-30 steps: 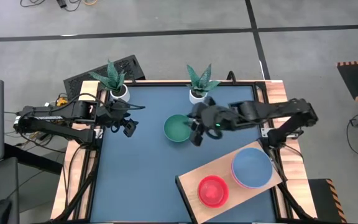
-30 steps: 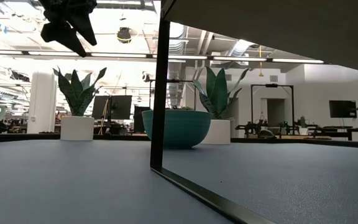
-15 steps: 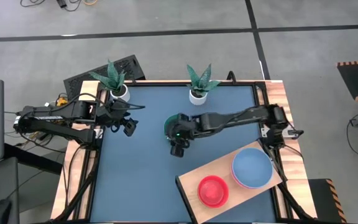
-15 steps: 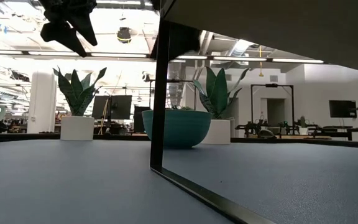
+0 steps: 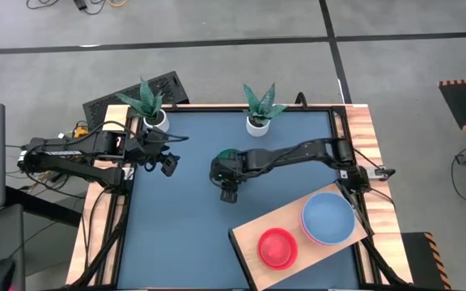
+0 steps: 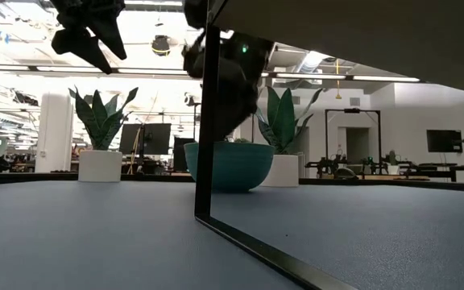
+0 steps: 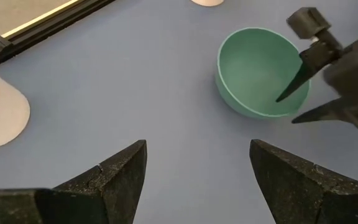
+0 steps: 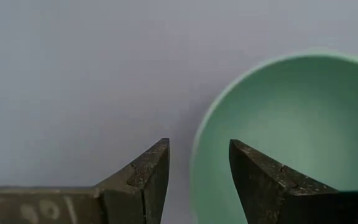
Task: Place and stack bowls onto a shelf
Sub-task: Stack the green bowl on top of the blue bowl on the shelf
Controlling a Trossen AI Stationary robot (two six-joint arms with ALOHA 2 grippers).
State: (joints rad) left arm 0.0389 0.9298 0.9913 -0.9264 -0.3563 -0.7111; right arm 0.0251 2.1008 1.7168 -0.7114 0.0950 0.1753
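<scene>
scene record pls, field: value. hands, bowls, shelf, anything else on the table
right hand: open, above the near rim of the green bowl, one finger each side of the rim, not closed on it
left hand: open, raised over the table's left side, holding nothing
green bowl: upright on the blue table, centre
shelf: wooden board, angled, table's front right corner
red bowl: on the shelf, its left part
blue bowl: on the shelf, nested in a pink bowl
potted plants: two, white pots, far edge
</scene>
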